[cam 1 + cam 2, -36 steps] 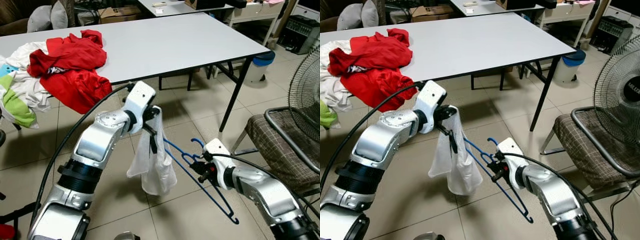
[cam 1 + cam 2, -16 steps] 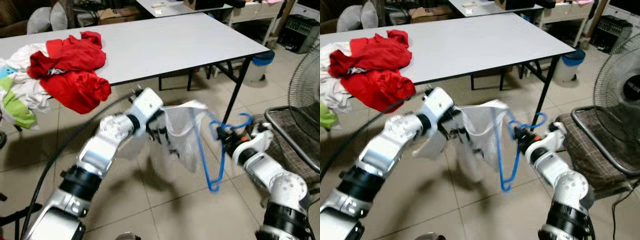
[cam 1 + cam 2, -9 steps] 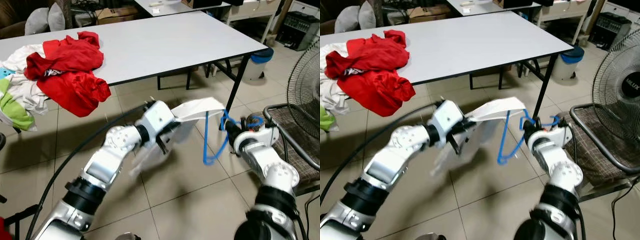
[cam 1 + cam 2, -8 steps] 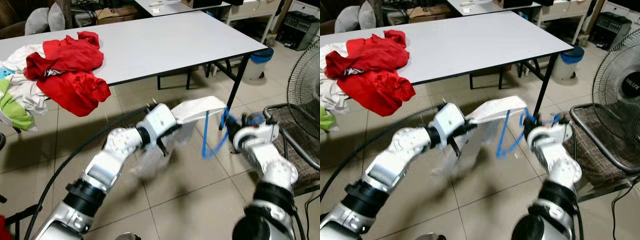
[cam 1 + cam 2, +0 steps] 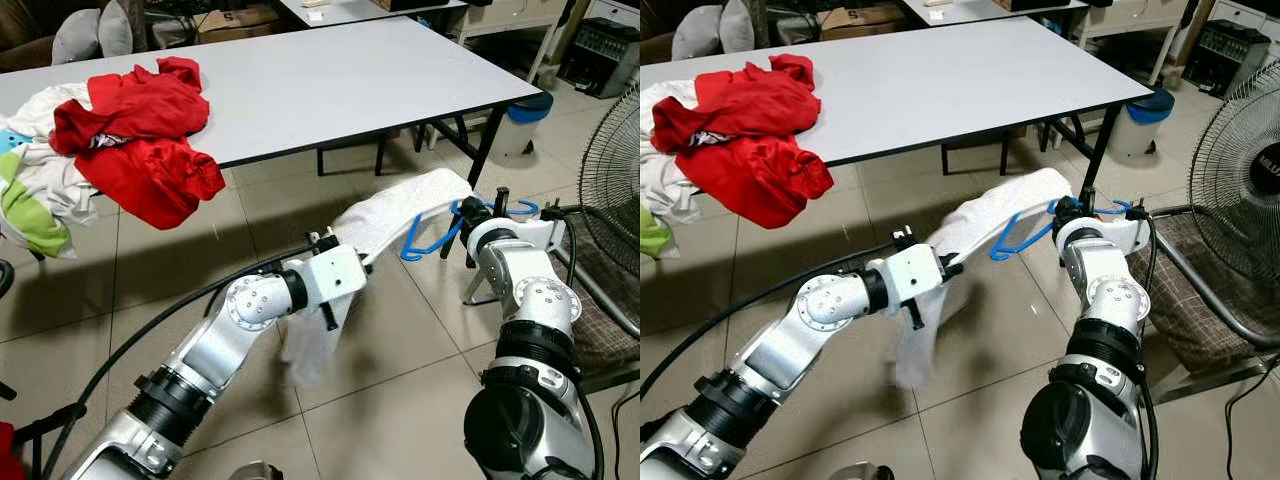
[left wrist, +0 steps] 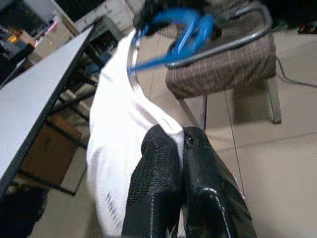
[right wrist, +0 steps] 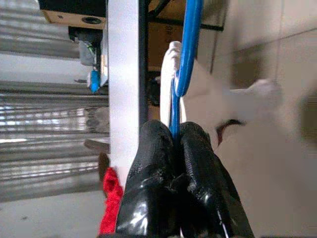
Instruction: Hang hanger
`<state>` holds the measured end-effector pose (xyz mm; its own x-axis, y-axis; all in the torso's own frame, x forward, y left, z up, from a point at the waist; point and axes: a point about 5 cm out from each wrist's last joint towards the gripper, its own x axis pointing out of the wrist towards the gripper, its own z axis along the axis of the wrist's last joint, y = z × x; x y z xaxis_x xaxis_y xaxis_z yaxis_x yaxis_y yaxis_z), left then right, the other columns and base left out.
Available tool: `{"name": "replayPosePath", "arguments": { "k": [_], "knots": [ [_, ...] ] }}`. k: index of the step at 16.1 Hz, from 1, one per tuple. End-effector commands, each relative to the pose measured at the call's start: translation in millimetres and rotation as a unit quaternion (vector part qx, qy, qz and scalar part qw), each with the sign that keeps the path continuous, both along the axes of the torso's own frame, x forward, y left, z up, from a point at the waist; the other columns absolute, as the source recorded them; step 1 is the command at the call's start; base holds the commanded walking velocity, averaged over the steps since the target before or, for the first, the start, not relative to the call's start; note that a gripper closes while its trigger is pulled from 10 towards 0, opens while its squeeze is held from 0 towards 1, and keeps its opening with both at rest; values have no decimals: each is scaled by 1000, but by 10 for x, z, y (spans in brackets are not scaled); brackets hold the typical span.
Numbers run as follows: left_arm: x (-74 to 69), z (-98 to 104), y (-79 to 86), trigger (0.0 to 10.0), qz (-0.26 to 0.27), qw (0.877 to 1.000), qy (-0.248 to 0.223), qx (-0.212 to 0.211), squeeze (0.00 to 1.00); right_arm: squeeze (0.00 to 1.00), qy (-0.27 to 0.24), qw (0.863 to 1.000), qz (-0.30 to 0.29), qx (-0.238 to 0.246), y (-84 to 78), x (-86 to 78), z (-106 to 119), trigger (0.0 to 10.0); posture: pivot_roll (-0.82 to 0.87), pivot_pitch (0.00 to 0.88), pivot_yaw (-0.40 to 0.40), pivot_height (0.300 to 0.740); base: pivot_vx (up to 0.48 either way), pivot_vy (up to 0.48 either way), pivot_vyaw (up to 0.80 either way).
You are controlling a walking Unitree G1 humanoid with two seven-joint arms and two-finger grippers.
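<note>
- Left eye view: the blue plastic hanger (image 5: pixel 455 222) is held in the air over the tiled floor (image 5: pixel 400 400), between the white surface (image 5: pixel 330 80) and the chair (image 5: pixel 600 320). The right end effector (image 5: pixel 478 212) is closed on the hanger near its hook. A white garment (image 5: pixel 390 215) is stretched in a band from the hanger to the left end effector (image 5: pixel 335 275), which is pinched shut on the cloth. The hanger is only partly loaded with the garment and not yet hung; no rail or hook is visible, so the hanging step appears to remain.
- Right eye view: same layout. The garment's lower part (image 5: pixel 915 345) droops loose and soft below the left end effector. A pile of red clothes (image 5: pixel 740 130), limp and crumpled, lies on the smooth, flat surface and spills over its edge. A pedestal fan (image 5: pixel 1250 170) with a wire grille stands beside the chair.
- Left wrist view: the two black fingers (image 6: pixel 153 188), textured on their faces, are pressed together on thin white fabric. The hanger (image 6: pixel 178 29) is a slim, rigid, curved rod. The chair has a bent metal tube frame (image 6: pixel 237 42) and a checked woven seat.
- Right wrist view: the glossy black fingers (image 7: pixel 156 183) are clamped together on the hanger's blue rod (image 7: pixel 185 59), with white cloth alongside.
</note>
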<state>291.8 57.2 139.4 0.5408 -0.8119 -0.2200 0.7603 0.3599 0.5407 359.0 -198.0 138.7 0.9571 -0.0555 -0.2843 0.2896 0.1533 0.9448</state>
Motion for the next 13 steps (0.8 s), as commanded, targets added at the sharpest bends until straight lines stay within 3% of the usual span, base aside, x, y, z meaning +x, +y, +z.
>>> {"name": "replayPosePath", "arguments": {
  "k": [1, 3, 5, 13],
  "knots": [
    [-46, 120, -39, 10000, -23, 999, -17, -22, 0, 0, -18, 1000, -5, -20, -18, 68, 127, 10000, -76, 0, 16, 740, 0, 0, 0],
    [-122, 181, -102, 10000, -54, 998, -18, -30, 0, 0, -11, 1000, -14, -15, -40, 91, 115, 10000, -71, 0, 13, 740, 0, 0, 0],
    [-148, 162, -124, 10000, -67, 997, -24, -10, 0, 0, -10, 1000, -18, -14, -54, 108, 118, 10000, -71, 0, 13, 740, 0, 0, 0],
    [-73, 61, -48, 10000, -51, 997, -40, 50, 0, 0, -7, 1000, -14, -17, -63, 130, 107, 10000, -75, 0, 6, 740, 0, 0, 0]
  ]
}}
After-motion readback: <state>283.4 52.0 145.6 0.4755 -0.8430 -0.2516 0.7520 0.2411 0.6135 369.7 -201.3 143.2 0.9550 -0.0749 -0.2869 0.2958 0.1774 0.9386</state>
